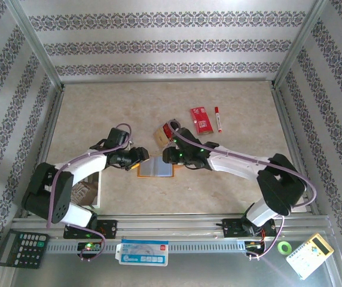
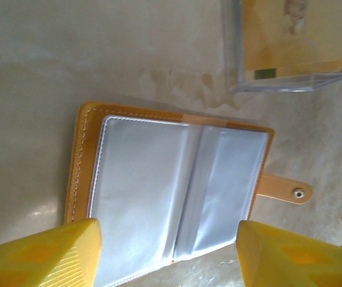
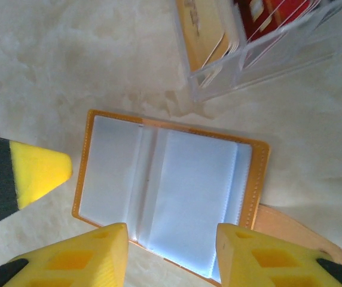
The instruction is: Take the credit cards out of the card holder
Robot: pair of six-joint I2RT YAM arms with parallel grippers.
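Observation:
The card holder lies open and flat on the table, orange with grey-blue clear pockets, and the pockets facing up look empty. Its tab sticks out sideways. A clear box just beyond it holds tan credit cards and a red one. My left gripper hovers open over the holder's left side. Over the right side, my right gripper stands open with nothing between its fingers.
A red packet with white print and a red marker lie behind and to the right. A white open box sits near the left arm. Calculators and green tape rest on the front rail.

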